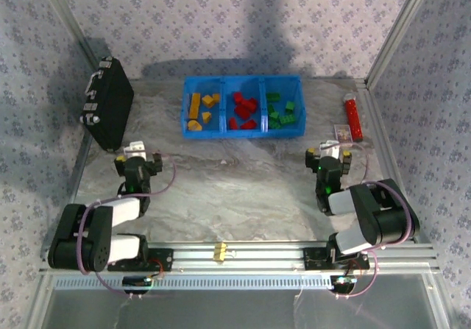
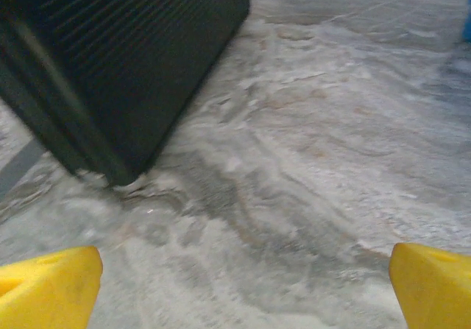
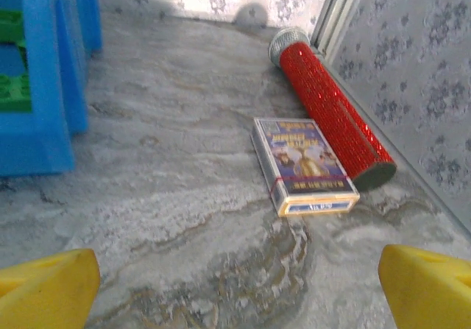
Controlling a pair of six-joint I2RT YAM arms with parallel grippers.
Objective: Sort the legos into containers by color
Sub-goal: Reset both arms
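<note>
The legos lie sorted in the blue tray (image 1: pixel 243 85) at the back of the table: yellow and orange bricks (image 1: pixel 200 110) in its left compartment, red bricks (image 1: pixel 243 110) in the middle, green bricks (image 1: pixel 281 112) on the right. My left gripper (image 1: pixel 136 151) (image 2: pixel 243 292) is moving above bare table near the black case, open, with nothing between its yellow fingertips (image 2: pixel 48 288). My right gripper (image 1: pixel 331 151) (image 3: pixel 239 292) is also open and empty, in front of the tray's right corner (image 3: pixel 44 86), where green bricks (image 3: pixel 13 86) show inside.
A black hard case (image 1: pixel 108 102) (image 2: pixel 110 64) stands at the left edge. A red glittery tube (image 1: pixel 354 118) (image 3: pixel 331 112) and a small card box (image 1: pixel 342 132) (image 3: pixel 303 165) lie by the right wall. A small yellow piece (image 1: pixel 219 252) sits on the front rail.
</note>
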